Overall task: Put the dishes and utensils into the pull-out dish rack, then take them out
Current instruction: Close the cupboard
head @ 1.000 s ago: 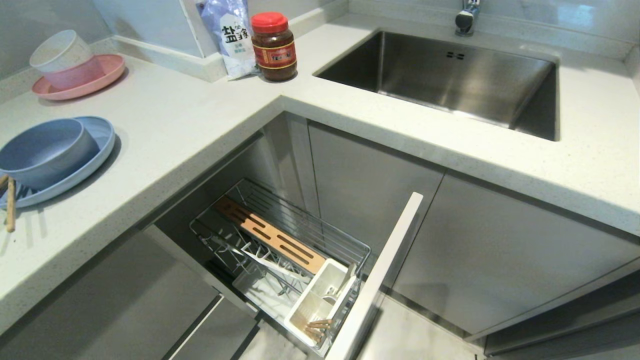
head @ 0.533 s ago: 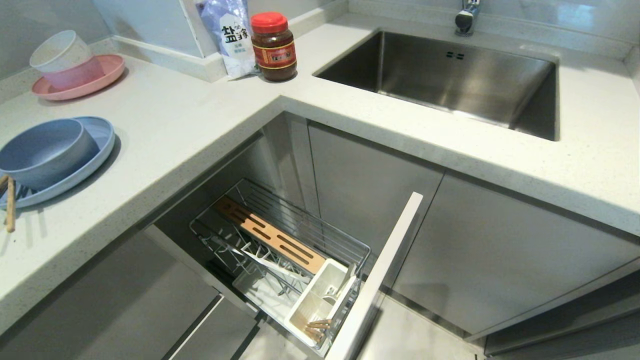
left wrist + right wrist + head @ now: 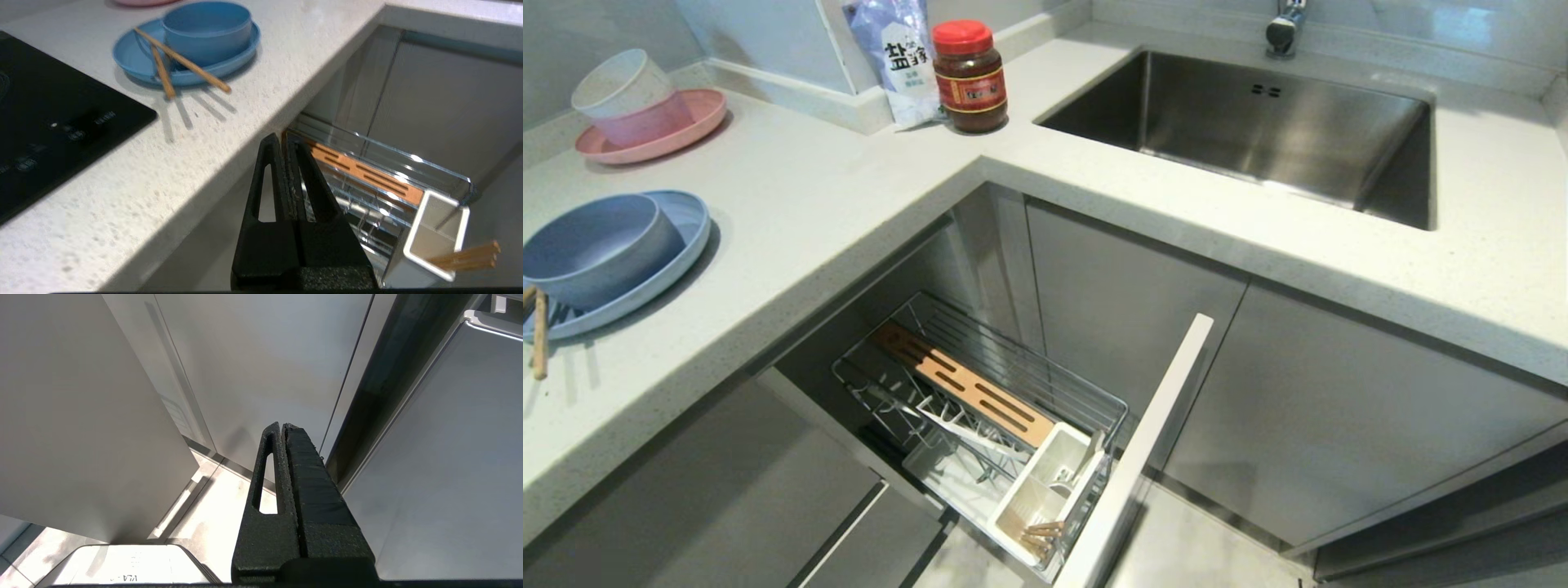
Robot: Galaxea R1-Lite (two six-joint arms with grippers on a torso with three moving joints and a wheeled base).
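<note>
Neither arm shows in the head view. The left gripper (image 3: 284,141) appears only in its own wrist view, fingers pressed together on nothing, hanging in front of the countertop (image 3: 849,212) edge above the pull-out dish rack (image 3: 980,392). The right gripper (image 3: 282,428) is likewise clenched and empty, low beside grey cabinet fronts. The rack stands drawn out of the cabinet, its wooden strip (image 3: 968,384) plain to see, though its near end is cut off by the grey front panel (image 3: 1135,465). In the white cutlery caddy (image 3: 1045,490) the tips of some chopsticks (image 3: 466,255) poke out — the rest is hidden inside. On the counter the light-blue bowl (image 3: 592,249) sits on the light-blue plate (image 3: 682,237), which the head view crops at its left edge; a second pair of chopsticks (image 3: 184,61) leans across the plate's rim. A metal utensil can be made out in the white caddy. Further back sit a pink plate (image 3: 662,135) with stacked bowls, a jar (image 3: 969,77) and the sink (image 3: 1258,122).
</note>
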